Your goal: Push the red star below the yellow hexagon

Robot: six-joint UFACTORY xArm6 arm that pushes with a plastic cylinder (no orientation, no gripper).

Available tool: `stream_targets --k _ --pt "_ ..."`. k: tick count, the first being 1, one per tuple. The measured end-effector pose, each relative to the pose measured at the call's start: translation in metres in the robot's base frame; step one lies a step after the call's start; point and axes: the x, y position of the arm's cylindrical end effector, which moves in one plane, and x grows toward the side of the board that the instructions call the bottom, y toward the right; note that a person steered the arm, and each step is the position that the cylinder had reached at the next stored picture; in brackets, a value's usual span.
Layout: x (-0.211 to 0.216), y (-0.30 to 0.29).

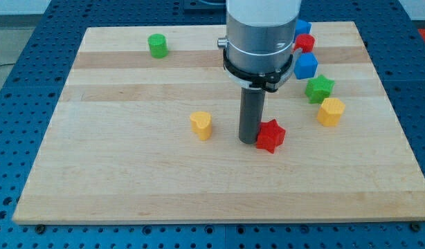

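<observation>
The red star (pixel 270 135) lies on the wooden board (pixel 129 180) right of centre. The yellow hexagon (pixel 331 111) sits to its upper right, near the board's right side. My tip (pixel 249 141) is at the red star's left edge, touching it or nearly so. The rod stands upright under the grey arm body (pixel 261 38).
A yellow heart-shaped block (pixel 201 125) lies left of my tip. A green star (pixel 320 88) sits just above the yellow hexagon. A blue cube (pixel 306 66), a red block (pixel 305 43) and another blue block (pixel 303 28) stand above it. A green cylinder (pixel 157 45) is at top left.
</observation>
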Motion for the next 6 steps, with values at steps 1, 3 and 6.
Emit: stream_targets --k 1,3,6 --pt "-0.003 0.022" --pt "0.017 0.071" --pt "0.053 0.088"
